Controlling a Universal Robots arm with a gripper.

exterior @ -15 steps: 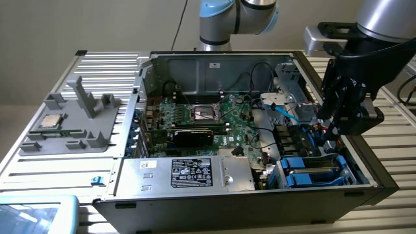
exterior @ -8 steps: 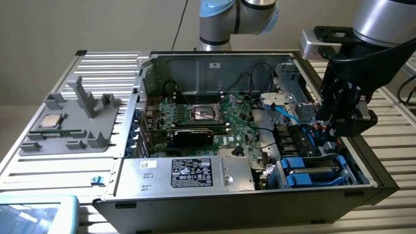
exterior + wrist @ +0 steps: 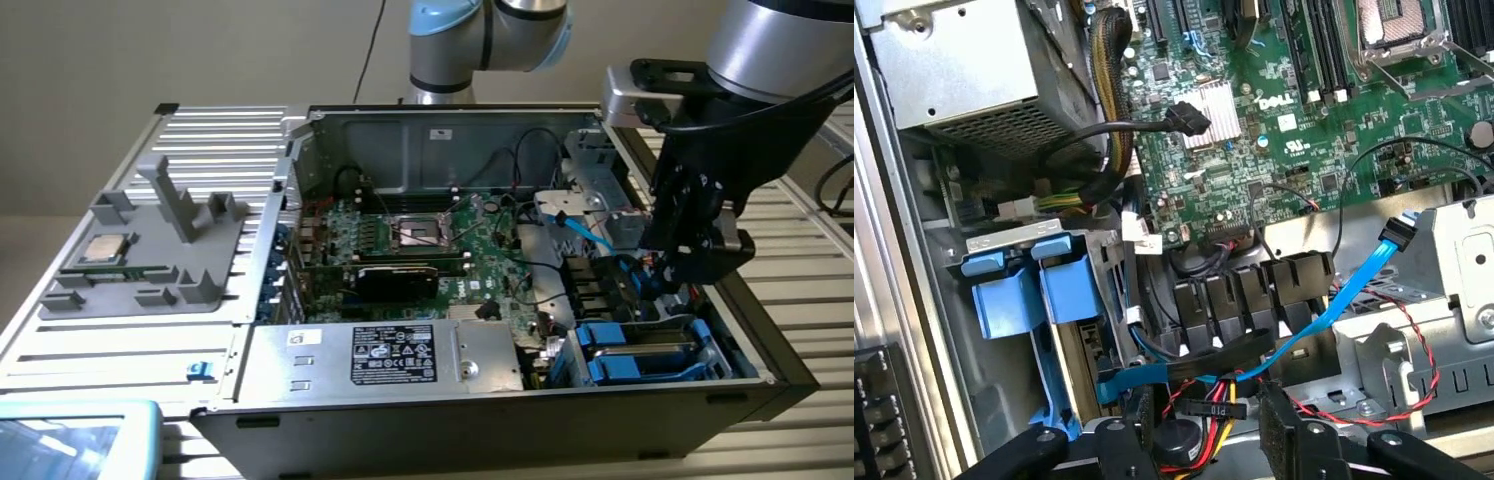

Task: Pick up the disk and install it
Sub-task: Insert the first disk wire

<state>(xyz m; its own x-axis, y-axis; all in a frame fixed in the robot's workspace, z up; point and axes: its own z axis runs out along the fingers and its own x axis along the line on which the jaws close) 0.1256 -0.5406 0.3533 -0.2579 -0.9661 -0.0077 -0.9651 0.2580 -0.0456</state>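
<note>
One end effector (image 3: 690,262), fingers spread and empty, low among cables (image 3: 1334,303), disk (image 3: 643,358) seated beside case wall (image 3: 767,345)

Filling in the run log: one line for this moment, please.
gripper: open, empty | position: inside case, over cables | blue carriers: in bay

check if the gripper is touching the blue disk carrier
Apart. The wrist view shows the gripper open over cables, the blue disk carrier clear of it.
</note>
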